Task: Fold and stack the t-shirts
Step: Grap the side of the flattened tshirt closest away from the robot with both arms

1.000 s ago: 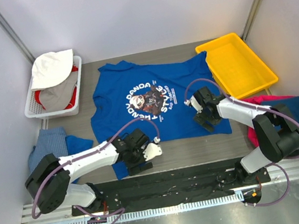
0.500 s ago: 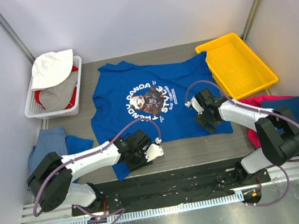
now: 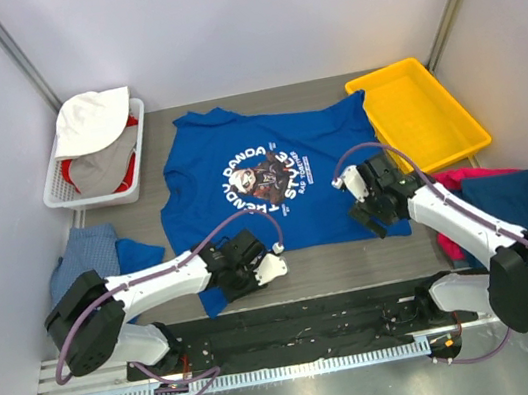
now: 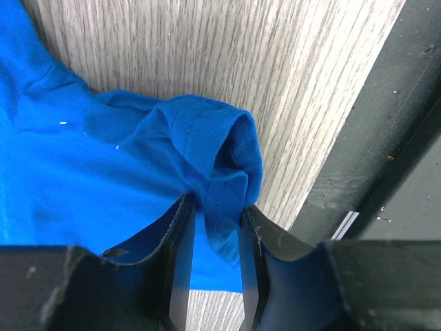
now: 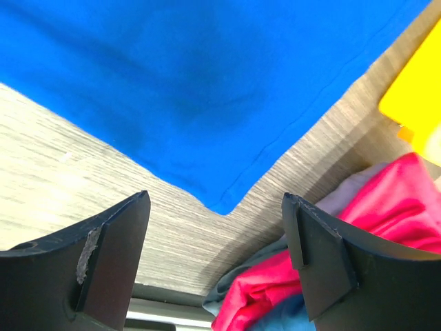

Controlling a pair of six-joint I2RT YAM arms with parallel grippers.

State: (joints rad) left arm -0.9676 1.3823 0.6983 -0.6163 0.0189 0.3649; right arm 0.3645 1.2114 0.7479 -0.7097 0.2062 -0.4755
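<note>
Wooden table: blue t-shirt lies collar-far; left tool pinches hem, right tool spread

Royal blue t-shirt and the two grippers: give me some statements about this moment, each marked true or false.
1. The left gripper is shut on a fold at the edge of the royal blue t-shirt. True.
2. The right gripper is clamped on the shirt's corner. False: its fingers stand open over that corner, with nothing between them.
3. The royal blue t-shirt lies spread with its print facing up. True.
4. A folded shirt sits in the yellow tray. False: no shirt shows in the tray.
5. A magenta pink shirt lies bunched at the right side of the table, apart from the royal blue t-shirt. True.
</note>
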